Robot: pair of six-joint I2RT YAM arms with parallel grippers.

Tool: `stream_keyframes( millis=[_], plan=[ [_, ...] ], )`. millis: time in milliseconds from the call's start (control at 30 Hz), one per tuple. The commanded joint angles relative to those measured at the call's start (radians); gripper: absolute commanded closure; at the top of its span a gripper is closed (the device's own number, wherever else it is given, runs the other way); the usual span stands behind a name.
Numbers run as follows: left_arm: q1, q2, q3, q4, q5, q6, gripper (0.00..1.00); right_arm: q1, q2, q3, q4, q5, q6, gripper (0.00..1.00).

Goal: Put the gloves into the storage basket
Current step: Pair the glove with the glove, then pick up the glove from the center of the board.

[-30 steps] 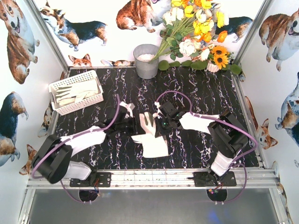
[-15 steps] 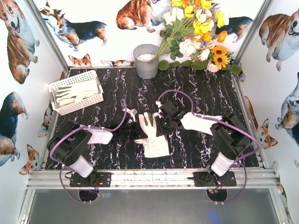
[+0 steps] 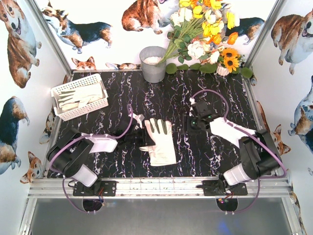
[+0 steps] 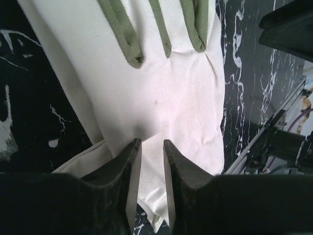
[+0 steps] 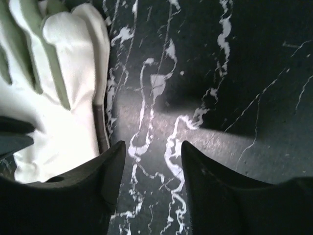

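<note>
One cream-white glove (image 3: 161,142) lies flat in the middle of the table, fingers pointing away from the arms. My left gripper (image 3: 139,135) is at its left edge, by the thumb. In the left wrist view the jaws (image 4: 152,142) stand a narrow gap apart over the glove's fabric (image 4: 166,88), which lies flat and unpinched. My right gripper (image 3: 188,125) is open to the right of the glove, over bare table (image 5: 153,144), with the glove's grey-patched fingers (image 5: 54,98) off to its left. The storage basket (image 3: 63,89) stands at the far left with several gloves (image 3: 83,95) in it.
A grey metal bucket (image 3: 153,63) stands at the back centre, next to a bunch of flowers (image 3: 205,34) at the back right. An aluminium rail (image 3: 161,186) runs along the near edge. Corgi-printed walls close in the sides.
My right gripper has opened, let go of the glove and drawn back to the right. The glove has settled flat. My left arm folded back, and its jaws have parted slightly at the glove's edge.
</note>
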Motion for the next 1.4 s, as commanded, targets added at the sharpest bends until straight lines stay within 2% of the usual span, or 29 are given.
stream_keyframes(
  millis=[0, 100, 267, 400, 433, 833, 1000, 1367],
  plan=[
    [-0.033, -0.065, 0.029, -0.143, -0.043, 0.031, 0.77, -0.011, -0.095, -0.008, 0.014, -0.178, -0.016, 0.45],
    [-0.039, -0.151, 0.059, -0.189, -0.056, 0.016, 0.71, -0.011, -0.112, -0.031, 0.034, -0.319, 0.034, 0.39],
    [-0.038, -0.248, 0.107, -0.307, -0.094, 0.015, 0.65, -0.003, -0.109, -0.132, 0.233, -0.452, 0.193, 0.37],
    [-0.038, -0.241, 0.098, -0.308, -0.074, -0.004, 0.65, 0.007, -0.054, -0.163, 0.319, -0.458, 0.237, 0.37],
    [-0.038, -0.229, 0.09, -0.293, -0.066, -0.011, 0.66, 0.01, -0.036, -0.164, 0.338, -0.456, 0.241, 0.34],
    [-0.027, -0.065, 0.004, -0.238, -0.097, -0.004, 0.82, 0.055, 0.144, -0.186, 0.511, -0.449, 0.295, 0.32],
    [-0.026, -0.096, -0.048, -0.263, -0.114, -0.007, 0.82, 0.109, 0.172, -0.2, 0.561, -0.452, 0.339, 0.33],
    [-0.026, -0.094, -0.071, -0.227, -0.104, -0.024, 0.82, 0.144, 0.236, -0.178, 0.627, -0.505, 0.377, 0.35]
  ],
)
